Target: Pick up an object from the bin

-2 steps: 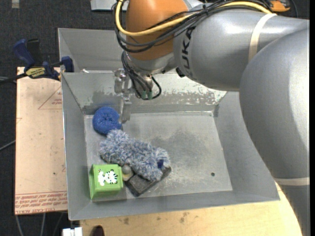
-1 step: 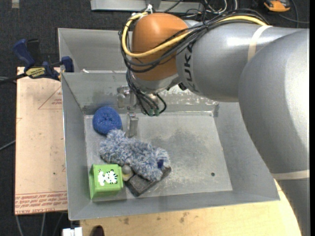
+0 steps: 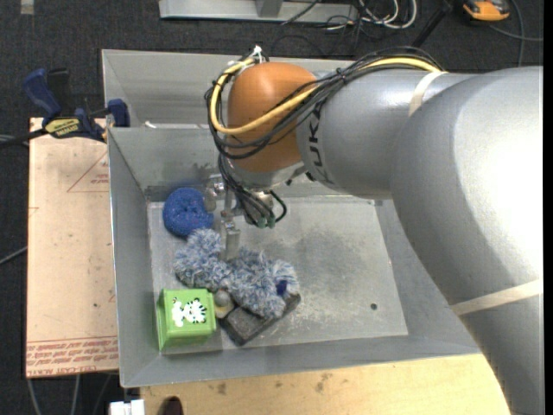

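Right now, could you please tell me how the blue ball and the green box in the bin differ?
The blue ball is round and plain; the green box is square-edged, with a white picture on top. The blue ball lies farther back, the green box nearer the front. Both sit at the left, beside the shaggy blue-white cloth.

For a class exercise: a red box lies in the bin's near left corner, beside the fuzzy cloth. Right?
No: the camera view shows the box is green, not red. It does lie in the near left corner of the bin, beside the fuzzy cloth.
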You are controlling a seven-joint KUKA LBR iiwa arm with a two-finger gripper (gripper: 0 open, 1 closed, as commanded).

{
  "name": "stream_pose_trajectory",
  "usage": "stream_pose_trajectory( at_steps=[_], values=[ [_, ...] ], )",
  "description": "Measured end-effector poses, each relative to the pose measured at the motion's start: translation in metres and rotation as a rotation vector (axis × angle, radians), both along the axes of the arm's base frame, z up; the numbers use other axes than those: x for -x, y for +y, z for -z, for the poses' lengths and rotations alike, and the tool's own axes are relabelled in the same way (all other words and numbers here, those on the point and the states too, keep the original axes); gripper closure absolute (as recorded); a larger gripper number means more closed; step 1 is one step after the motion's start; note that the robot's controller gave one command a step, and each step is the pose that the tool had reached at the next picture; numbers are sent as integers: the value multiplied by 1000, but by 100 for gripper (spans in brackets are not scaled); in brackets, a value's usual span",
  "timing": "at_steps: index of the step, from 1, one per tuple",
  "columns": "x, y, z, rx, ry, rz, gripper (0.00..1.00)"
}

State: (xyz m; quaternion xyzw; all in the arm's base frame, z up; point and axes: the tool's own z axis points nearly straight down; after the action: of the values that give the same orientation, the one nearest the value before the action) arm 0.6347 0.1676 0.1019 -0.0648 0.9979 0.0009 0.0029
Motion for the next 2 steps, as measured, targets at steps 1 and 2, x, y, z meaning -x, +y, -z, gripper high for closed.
stream_pose_trajectory(
  at_steps=[1, 2],
  values=[
    [25, -46, 18, -2, 2, -97, 0],
    [44, -58, 21, 3, -3, -253, 0]
  ],
)
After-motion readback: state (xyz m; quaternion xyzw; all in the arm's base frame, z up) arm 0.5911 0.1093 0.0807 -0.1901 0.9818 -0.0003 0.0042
